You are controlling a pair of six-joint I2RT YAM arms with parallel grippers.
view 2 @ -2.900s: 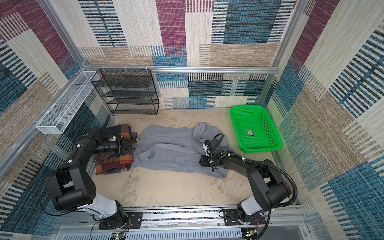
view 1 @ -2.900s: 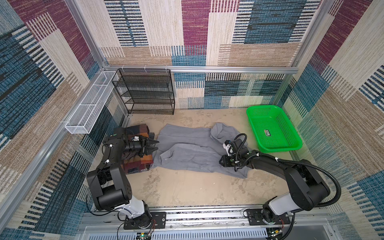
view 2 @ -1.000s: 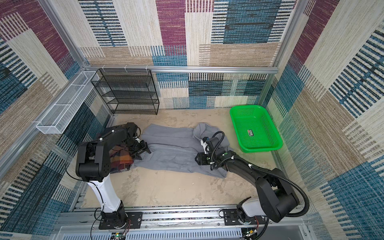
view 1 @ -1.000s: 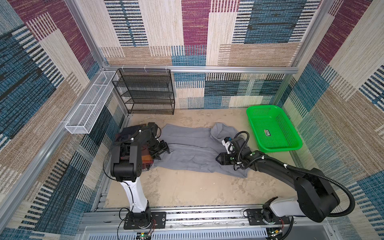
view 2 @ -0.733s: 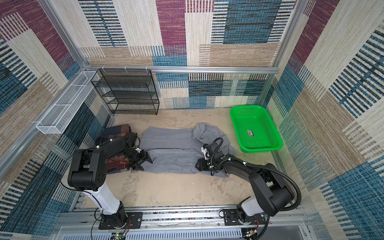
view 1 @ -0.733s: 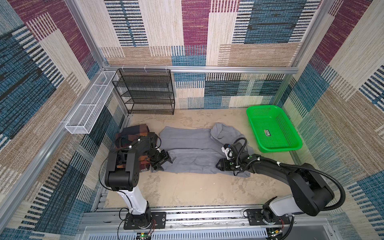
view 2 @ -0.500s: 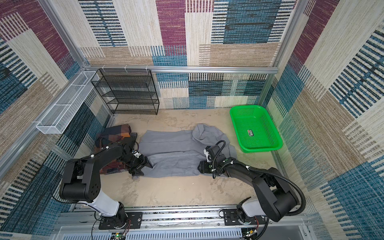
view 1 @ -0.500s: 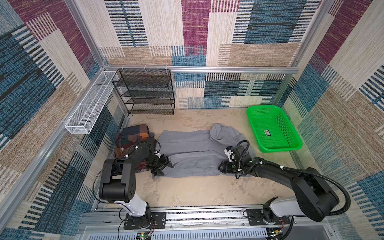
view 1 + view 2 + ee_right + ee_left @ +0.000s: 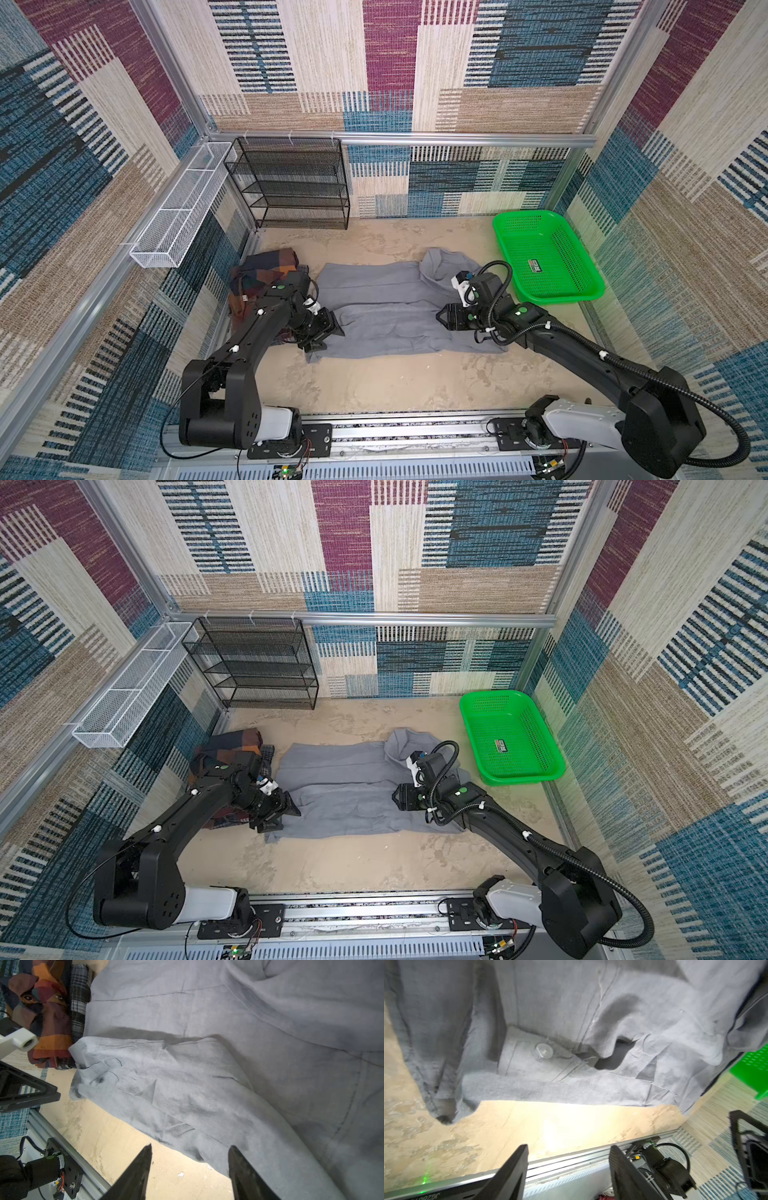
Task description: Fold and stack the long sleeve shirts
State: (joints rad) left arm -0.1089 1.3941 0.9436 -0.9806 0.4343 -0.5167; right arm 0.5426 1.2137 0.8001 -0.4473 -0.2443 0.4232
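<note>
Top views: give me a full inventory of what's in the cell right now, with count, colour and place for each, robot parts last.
gray shirt: 1, plain gray, spread out across mid-table
plaid shirt: 1, orange, brown and navy, folded on top of a dark checked shirt at the table's left side beside the gray shirt
basket: 1, green plastic mesh, back right of the table
shelf rack: 1, black mesh, back left against the wall
wire tray: 1, white, mounted on the left wall
table: 1, sandy beige
left gripper: 1, black, fingers open, at the gray shirt's near left corner
right gripper: 1, black, fingers open, over the gray shirt's right part
</note>
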